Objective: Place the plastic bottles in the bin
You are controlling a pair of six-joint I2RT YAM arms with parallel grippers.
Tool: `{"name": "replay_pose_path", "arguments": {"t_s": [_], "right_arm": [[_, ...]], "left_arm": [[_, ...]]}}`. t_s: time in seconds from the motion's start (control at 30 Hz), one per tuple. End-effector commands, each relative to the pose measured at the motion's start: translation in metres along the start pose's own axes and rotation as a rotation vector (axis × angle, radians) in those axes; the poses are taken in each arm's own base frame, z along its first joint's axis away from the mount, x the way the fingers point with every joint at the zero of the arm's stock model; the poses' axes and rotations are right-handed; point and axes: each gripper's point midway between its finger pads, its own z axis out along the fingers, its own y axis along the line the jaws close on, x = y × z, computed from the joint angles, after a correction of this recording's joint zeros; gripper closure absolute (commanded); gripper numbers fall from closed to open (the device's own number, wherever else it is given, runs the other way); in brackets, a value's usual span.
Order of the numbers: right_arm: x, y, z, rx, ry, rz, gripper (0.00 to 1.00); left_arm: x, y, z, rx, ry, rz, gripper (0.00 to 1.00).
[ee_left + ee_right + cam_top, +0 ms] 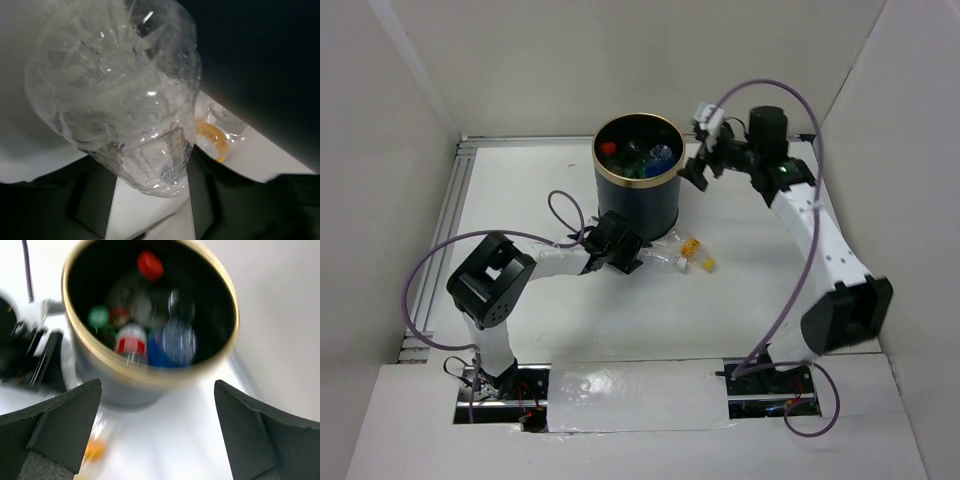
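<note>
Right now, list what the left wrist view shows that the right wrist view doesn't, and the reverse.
Left wrist only: a crumpled clear bottle filling the frame, close up between the left gripper's fingers.
Right wrist only: the bin's inside, holding a red cap, a green cap and a blue bottle; the right gripper, open and empty.
Both: the bin, just a dark outer wall from the left wrist; a yellow-labelled bottle on the white table beside it.
</note>
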Motion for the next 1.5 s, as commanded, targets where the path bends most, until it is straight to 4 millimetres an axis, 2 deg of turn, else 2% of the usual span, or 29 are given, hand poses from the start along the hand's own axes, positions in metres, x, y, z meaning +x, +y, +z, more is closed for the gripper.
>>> {"name": "replay_pose_path", "arguments": {"t_s": [0.0, 0.03, 0.07, 0.17, 0.23, 0.3, 0.33, 0.43, 0.47, 0.5, 0.53, 0.6, 0.63, 0.7, 0.73, 0.8, 0.87, 0.93, 0.97, 1.03, 1.07, 1.1, 1.13, 1.17, 1.23, 1.33, 1.37, 1.43, 1.47], "right_arm": [[0.011, 0.012, -0.05, 0.068, -0.004, 0.105, 0.0], [0.048, 0.03, -0.052, 0.05, 0.054, 0.165, 0.0], [0.058, 0.031, -0.069, 0.084, 0.072, 0.183, 0.0], [0.111, 0.064, -0.084, 0.044, 0.15, 0.299, 0.0], [0.126, 0.08, -0.089, 0.016, 0.164, 0.335, 0.0], [0.145, 0.101, -0.089, -0.029, 0.178, 0.401, 0.0], [0.148, 0.104, -0.089, -0.038, 0.175, 0.416, 0.0], [0.164, 0.116, -0.081, -0.081, 0.182, 0.49, 0.0], [0.172, 0.116, -0.075, -0.088, 0.179, 0.511, 0.0], [0.173, 0.115, -0.075, -0.078, 0.188, 0.522, 0.0], [0.182, 0.113, -0.069, -0.081, 0.193, 0.529, 0.0], [0.192, 0.108, -0.063, -0.069, 0.215, 0.546, 0.0], [0.205, 0.104, -0.06, -0.058, 0.229, 0.559, 0.0], [0.212, 0.093, -0.056, -0.03, 0.248, 0.55, 0.0], [0.224, 0.088, -0.054, -0.017, 0.266, 0.564, 0.0], [0.234, 0.081, -0.051, -0.01, 0.286, 0.572, 0.0], [0.245, 0.071, -0.043, -0.012, 0.304, 0.575, 0.0], [0.255, 0.058, -0.04, 0.027, 0.343, 0.568, 0.0], [0.262, 0.057, -0.034, 0.028, 0.357, 0.564, 0.0], [0.273, 0.049, -0.033, 0.063, 0.387, 0.554, 0.0], [0.28, 0.05, -0.028, 0.059, 0.406, 0.558, 0.0], [0.283, 0.05, -0.026, 0.059, 0.406, 0.558, 0.0], [0.284, 0.042, -0.024, 0.074, 0.411, 0.55, 0.0], [0.291, 0.044, -0.024, 0.075, 0.428, 0.558, 0.0], [0.304, 0.043, -0.02, 0.082, 0.454, 0.567, 0.0], [0.309, 0.036, -0.016, 0.098, 0.475, 0.525, 0.0], [0.298, 0.026, -0.018, 0.093, 0.442, 0.511, 0.0], [0.284, 0.032, -0.027, 0.013, 0.424, 0.485, 0.0], [0.266, 0.042, -0.028, -0.077, 0.351, 0.48, 0.01]], "left_arm": [[0.0, 0.02, 0.017, -0.062, -0.01, -0.01, 0.39], [0.001, 0.026, 0.017, -0.075, -0.002, -0.009, 0.48], [0.005, 0.033, 0.018, -0.083, 0.003, -0.002, 0.54], [0.008, 0.041, 0.01, -0.076, 0.029, 0.058, 0.8], [0.009, 0.044, -0.001, -0.065, 0.04, 0.103, 0.94], [0.014, 0.051, -0.017, -0.048, 0.061, 0.194, 1.0], [0.014, 0.036, -0.038, 0.009, 0.061, 0.227, 1.0], [0.022, 0.022, -0.079, 0.092, 0.039, 0.428, 1.0], [0.02, -0.018, -0.126, 0.238, -0.036, 0.514, 1.0], [0.023, -0.021, -0.13, 0.244, -0.035, 0.563, 1.0], [0.019, -0.039, -0.148, 0.308, -0.073, 0.595, 1.0], [0.009, -0.076, -0.191, 0.434, -0.169, 0.684, 1.0], [0.007, -0.108, -0.219, 0.516, -0.217, 0.696, 1.0], [-0.008, -0.137, -0.244, 0.558, -0.337, 0.747, 1.0], [-0.021, -0.167, -0.267, 0.615, -0.428, 0.726, 1.0], [-0.04, -0.191, -0.28, 0.64, -0.53, 0.717, 1.0], [-0.065, -0.223, -0.284, 0.661, -0.63, 0.653, 1.0], [-0.081, -0.238, -0.274, 0.625, -0.687, 0.632, 0.98], [-0.091, -0.254, -0.259, 0.583, -0.716, 0.621, 0.95], [-0.101, -0.257, -0.233, 0.488, -0.734, 0.639, 0.85], [-0.107, -0.274, -0.237, 0.491, -0.748, 0.629, 0.8], [-0.108, -0.269, -0.199, 0.412, -0.729, 0.675, 0.73], [-0.117, -0.259, -0.184, 0.332, -0.726, 0.702, 0.59], [-0.123, -0.268, -0.184, 0.325, -0.735, 0.695, 0.54], [-0.119, -0.261, -0.16, 0.281, -0.697, 0.75, 0.41], [-0.125, -0.258, -0.163, 0.271, -0.705, 0.756, 0.34], [-0.123, -0.26, -0.168, 0.282, -0.702, 0.768, 0.32], [-0.124, -0.259, -0.174, 0.289, -0.714, 0.79, 0.22], [-0.125, -0.26, -0.18, 0.29, -0.724, 0.811, 0.18]]}}
